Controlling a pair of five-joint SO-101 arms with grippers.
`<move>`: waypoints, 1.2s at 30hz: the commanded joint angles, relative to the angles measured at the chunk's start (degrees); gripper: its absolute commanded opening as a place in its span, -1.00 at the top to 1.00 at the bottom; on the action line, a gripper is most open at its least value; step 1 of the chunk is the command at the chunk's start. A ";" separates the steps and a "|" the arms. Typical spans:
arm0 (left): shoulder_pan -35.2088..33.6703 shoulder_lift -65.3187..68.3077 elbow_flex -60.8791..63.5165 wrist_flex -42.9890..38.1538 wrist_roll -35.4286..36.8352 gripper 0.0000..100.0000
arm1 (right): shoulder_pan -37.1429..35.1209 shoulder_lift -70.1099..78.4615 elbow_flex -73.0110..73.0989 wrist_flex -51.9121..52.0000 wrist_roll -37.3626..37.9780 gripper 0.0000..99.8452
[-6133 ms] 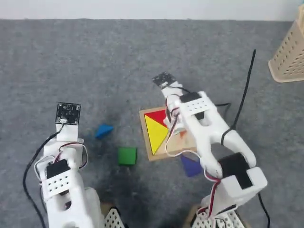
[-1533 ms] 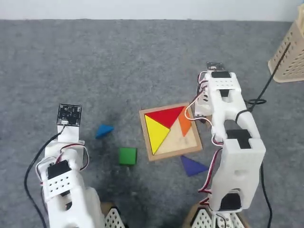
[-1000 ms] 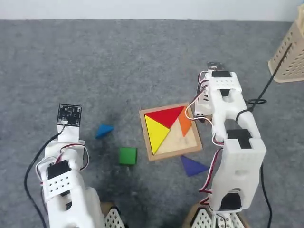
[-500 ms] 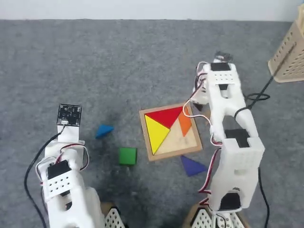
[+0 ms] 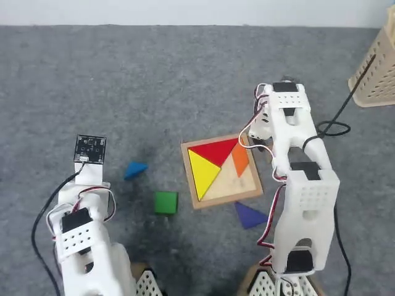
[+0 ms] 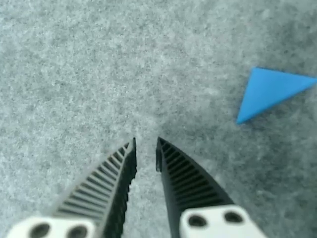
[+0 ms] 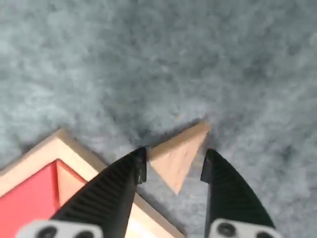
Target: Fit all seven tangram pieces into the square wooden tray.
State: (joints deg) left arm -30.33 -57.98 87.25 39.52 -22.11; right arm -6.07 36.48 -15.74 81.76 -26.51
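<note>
Straddling wooden triangle (image 7: 176, 151), right fingers (image 7: 115, 188), beside tray (image 7: 63, 143)

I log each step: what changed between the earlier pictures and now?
The right arm left the tray and swung right; its open right gripper now straddles a wooden triangle beside the tray's corner. The left arm, blue triangle, green square and purple triangle stayed put.

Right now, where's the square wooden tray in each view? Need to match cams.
High view: square wooden tray between the arms, close to the right arm.
Right wrist view: one tray corner, beside the plain wooden triangle between the open fingers of the right hand.
Left wrist view: grey mat and blue triangle ahead of the left hand instead.
Shared landmark: red triangle inside the tray.
</note>
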 commanded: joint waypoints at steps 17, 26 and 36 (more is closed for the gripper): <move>0.00 -1.32 -0.40 -1.23 -0.62 0.87 | 1.27 -3.21 -3.43 4.97 5.80 0.85; 0.00 -1.32 -0.40 -1.23 -0.62 0.87 | -1.54 -14.99 -2.81 10.42 14.68 0.85; 0.00 -1.32 -0.40 -1.23 -0.62 0.87 | -18.15 -25.54 17.76 -1.71 20.31 0.85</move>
State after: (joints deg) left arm -30.33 -57.98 87.25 39.52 -22.11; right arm -19.87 17.49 -0.97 83.69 -7.96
